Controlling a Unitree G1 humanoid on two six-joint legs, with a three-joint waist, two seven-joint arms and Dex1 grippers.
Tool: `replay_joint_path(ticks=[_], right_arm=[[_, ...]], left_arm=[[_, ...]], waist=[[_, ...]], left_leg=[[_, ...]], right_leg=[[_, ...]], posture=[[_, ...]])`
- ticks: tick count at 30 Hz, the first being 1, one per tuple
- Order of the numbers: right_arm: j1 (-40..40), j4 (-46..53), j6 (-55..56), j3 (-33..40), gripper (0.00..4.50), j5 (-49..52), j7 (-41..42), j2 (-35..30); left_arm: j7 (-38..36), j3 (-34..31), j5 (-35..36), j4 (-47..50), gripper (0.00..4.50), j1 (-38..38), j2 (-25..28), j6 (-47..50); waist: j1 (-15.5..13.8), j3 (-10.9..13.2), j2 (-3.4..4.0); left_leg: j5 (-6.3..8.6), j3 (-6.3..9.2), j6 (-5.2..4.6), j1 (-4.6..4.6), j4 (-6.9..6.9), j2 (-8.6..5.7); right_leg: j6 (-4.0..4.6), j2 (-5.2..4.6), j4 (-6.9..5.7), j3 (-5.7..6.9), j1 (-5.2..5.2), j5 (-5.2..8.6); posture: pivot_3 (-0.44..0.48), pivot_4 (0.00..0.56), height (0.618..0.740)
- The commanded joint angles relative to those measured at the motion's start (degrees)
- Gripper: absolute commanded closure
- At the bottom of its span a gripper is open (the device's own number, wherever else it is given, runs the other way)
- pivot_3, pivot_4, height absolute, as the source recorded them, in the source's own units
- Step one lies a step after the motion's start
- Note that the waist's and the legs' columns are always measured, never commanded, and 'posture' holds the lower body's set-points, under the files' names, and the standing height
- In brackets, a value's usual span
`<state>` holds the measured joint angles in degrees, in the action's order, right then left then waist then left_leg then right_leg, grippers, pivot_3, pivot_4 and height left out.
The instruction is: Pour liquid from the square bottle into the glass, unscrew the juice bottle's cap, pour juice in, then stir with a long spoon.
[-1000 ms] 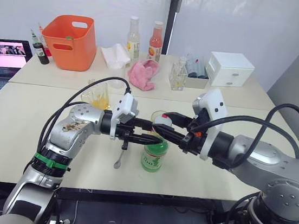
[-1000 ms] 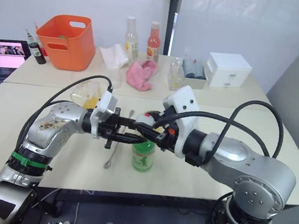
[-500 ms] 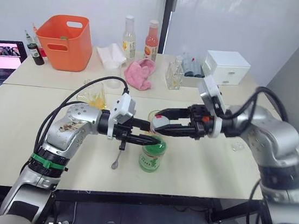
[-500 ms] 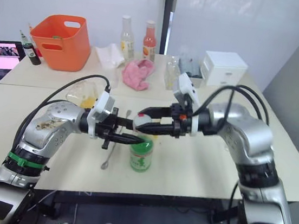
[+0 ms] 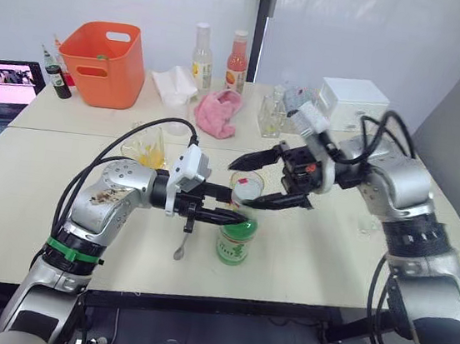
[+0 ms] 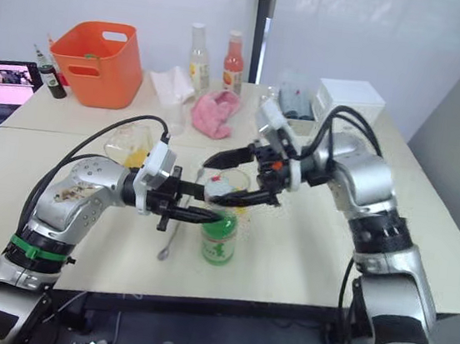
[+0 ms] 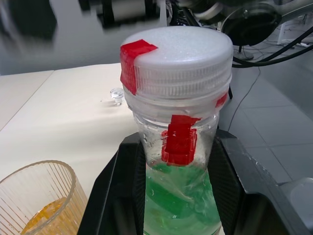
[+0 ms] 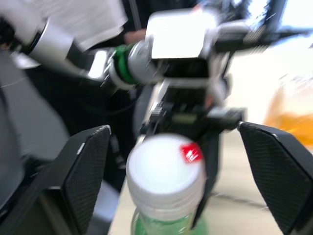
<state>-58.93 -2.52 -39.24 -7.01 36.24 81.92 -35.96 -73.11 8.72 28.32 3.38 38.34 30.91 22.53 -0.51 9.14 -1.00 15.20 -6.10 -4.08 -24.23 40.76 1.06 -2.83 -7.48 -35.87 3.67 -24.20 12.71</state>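
Juice bottle (image 5: pixel 237 238) stands upright on the table (image 5: pixel 10 187), its neck clamped between your left gripper's (image 5: pixel 237 216) fingers, just under the white cap (image 7: pixel 177 54), which is on. Your right gripper (image 5: pixel 256 177) hangs spread wide about the cap, not touching it. Beyond both grippers you see the glass (image 5: pixel 246 183).

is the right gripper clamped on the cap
No, the right gripper is open, its fingers wide apart on either side of the cap.
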Motion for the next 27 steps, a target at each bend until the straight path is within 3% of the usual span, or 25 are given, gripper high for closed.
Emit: replay_joint_path(ticks=[1,5,7,11,14,19,26,27], right_arm=[[4.5,13.9,-6.8,7.5,0.04,5.3,-9.1,-2.7],[13.9,33.6,-20.2,15.0,0.04,10.8,-28.6,-4.0],[15.7,38.6,-24.4,17.2,0.04,14.2,-35.8,-2.7],[20.5,47.7,-35.1,19.4,0.04,17.6,-56.4,5.3],[21.5,50.0,-39.3,21.6,0.04,19.3,-66.6,11.3],[21.5,51.1,-42.5,23.2,0.04,23.5,-74.7,14.6],[20.8,49.9,-41.7,22.9,0.04,28.0,-79.7,13.7],[20.7,49.8,-41.4,22.7,0.27,28.6,-80.2,13.5]], left_arm=[[-0.2,1.1,-0.9,0.4,3.08,-0.6,0.1,0.3],[0.0,1.2,-1.0,-0.4,3.08,-0.2,-0.3,0.0],[-0.1,1.1,-1.0,-0.6,3.08,0.0,-0.4,-0.1],[-0.3,1.4,-1.3,-1.7,3.08,0.6,-0.9,-0.6],[-0.7,1.6,-1.4,-2.3,3.08,0.9,-1.2,-0.8],[-1.4,1.8,-1.5,-2.9,3.08,1.3,-1.4,-1.0],[-1.9,1.7,-2.0,-4.0,3.08,1.9,-1.8,-1.5],[-1.9,1.7,-2.0,-4.1,3.08,2.0,-1.8,-1.5]], waist=[[-0.1,0.0,0.0],[-0.2,0.0,0.0],[-0.1,0.0,0.0],[-0.1,0.0,0.0],[-0.2,0.0,0.0],[-0.2,0.0,0.0],[-0.2,0.0,0.0],[-0.2,0.0,0.0]], left_leg=[[0.0,0.01,0.01,0.0,-0.01,0.01],[-0.01,0.02,0.02,0.01,0.0,0.01],[-0.03,0.02,0.06,0.02,-0.01,0.01],[-0.04,0.06,0.08,0.08,-0.01,0.01],[-0.04,0.06,0.08,0.04,0.0,-0.05],[-0.04,0.05,0.06,0.03,0.0,-0.09],[-0.01,0.05,0.0,0.04,0.0,-0.09],[-0.01,0.05,0.0,0.04,-0.01,-0.09]], right_leg=[[0.0,0.0,0.01,0.02,0.01,0.0],[0.0,-0.05,-0.03,0.02,0.01,0.0],[0.01,-0.09,-0.07,0.02,0.0,0.0],[0.03,-0.09,-0.07,0.0,0.02,0.0],[0.03,-0.14,-0.11,-0.01,-0.01,-0.01],[0.02,-0.12,-0.15,0.02,0.02,-0.01],[0.01,-0.08,-0.12,0.01,0.04,0.0],[0.01,-0.08,-0.12,0.01,0.04,0.0]], posture=[[0.0,0.15,0.74],[0.0,0.15,0.74],[0.0,0.15,0.74],[0.0,0.15,0.74],[0.0,0.15,0.74],[0.0,0.15,0.74],[0.0,0.15,0.74],[0.0,0.15,0.74]])
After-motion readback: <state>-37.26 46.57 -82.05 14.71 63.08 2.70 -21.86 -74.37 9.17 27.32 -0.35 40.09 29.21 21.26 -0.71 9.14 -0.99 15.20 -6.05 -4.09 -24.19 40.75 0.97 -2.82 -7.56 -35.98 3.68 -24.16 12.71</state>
